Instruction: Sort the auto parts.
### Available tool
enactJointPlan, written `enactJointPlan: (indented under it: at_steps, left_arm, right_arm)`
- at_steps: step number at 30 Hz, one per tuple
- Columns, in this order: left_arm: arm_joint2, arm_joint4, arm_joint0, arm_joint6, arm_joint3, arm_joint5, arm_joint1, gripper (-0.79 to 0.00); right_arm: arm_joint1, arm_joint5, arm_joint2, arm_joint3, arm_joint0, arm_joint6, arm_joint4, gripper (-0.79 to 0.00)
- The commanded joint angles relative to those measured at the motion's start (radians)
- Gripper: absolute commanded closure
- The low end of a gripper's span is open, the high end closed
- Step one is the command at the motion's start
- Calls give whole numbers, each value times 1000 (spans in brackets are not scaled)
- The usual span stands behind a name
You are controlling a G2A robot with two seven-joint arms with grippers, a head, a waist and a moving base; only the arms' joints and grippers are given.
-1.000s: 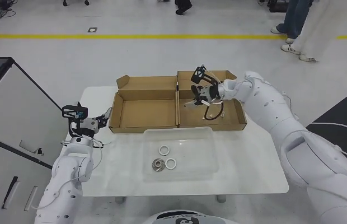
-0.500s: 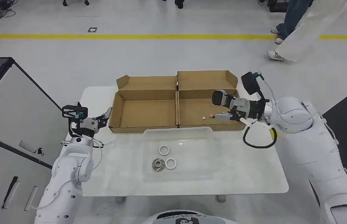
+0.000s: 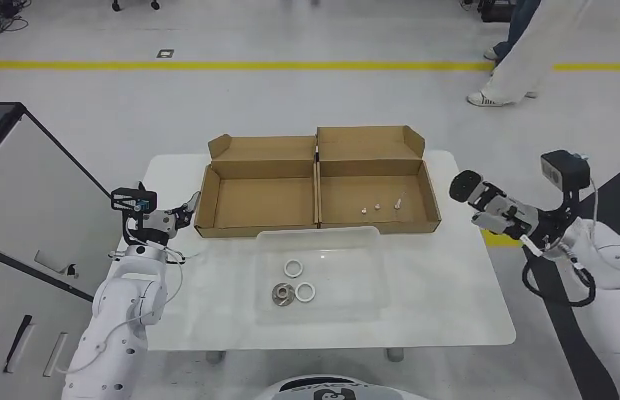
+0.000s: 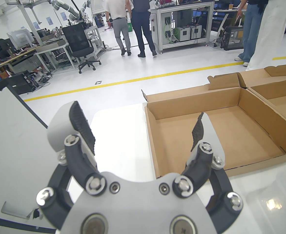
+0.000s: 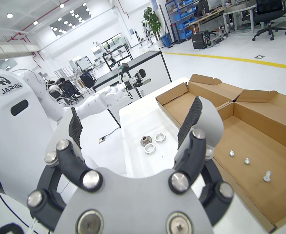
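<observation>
Between picks, seemingly: the right gripper [image 5: 135,113] and left gripper [image 4: 137,109] are hanging off either side of the tray [image 3: 350,295], jaws spread, empty; a ring [image 3: 293,268] inside it is probably needing grasping next.

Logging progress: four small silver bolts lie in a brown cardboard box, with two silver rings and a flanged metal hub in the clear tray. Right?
Not four: three small silver bolts lie in the brown cardboard box, per the right wrist view. The rest holds.
</observation>
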Motion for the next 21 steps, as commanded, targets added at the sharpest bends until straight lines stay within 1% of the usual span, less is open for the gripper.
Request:
enactJointPlan:
  at_steps: [1, 16, 18, 21]
  left_arm:
    - [0, 0, 0, 0, 0, 0, 0, -785]
    - [0, 0, 0, 0, 0, 0, 0, -785]
    - [-9, 29, -4, -1, -11, -9, 2, -785]
    - [-33, 47, 2, -21, -59, -55, 7, -785]
  right_arm:
    - [2, -3, 2, -4, -5, -3, 10, -785]
    - [2, -3, 2, -4, -5, -3, 10, -785]
    - [2, -3, 2, -4, -5, -3, 10, -785]
    - [2, -3, 2, -4, -5, -3, 10, -785]
